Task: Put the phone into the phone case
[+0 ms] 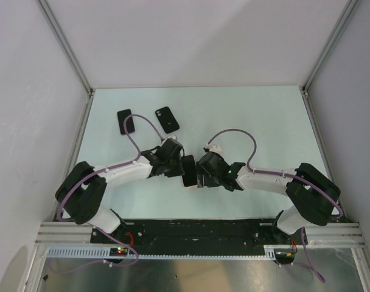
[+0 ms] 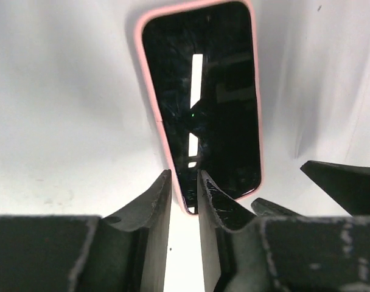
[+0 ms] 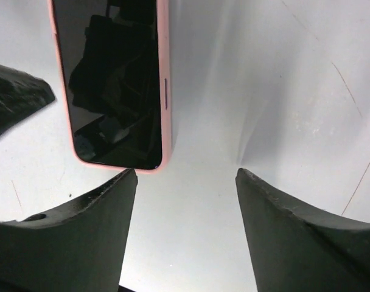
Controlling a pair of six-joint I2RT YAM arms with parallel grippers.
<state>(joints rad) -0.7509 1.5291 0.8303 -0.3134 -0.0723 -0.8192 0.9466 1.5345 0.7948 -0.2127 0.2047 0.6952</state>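
Note:
The phone (image 1: 188,171), with a dark screen and sitting in a pink case (image 2: 150,91), lies flat on the table between both grippers. My left gripper (image 2: 184,182) hovers over its near left corner. The jaws are almost together with only a narrow gap and grip nothing, and the right fingertip (image 2: 212,194) overlaps the screen. In the top view the left gripper (image 1: 179,163) is at the phone's left side. My right gripper (image 3: 186,182) is open and empty just off the phone's (image 3: 112,85) end. In the top view it (image 1: 201,173) is at the phone's right side.
Two flat black phone-sized items (image 1: 125,121) (image 1: 167,119) lie farther back on the left of the table. Metal frame posts and white walls close in the sides and back. The other arm's finger shows in each wrist view (image 2: 349,182) (image 3: 14,97).

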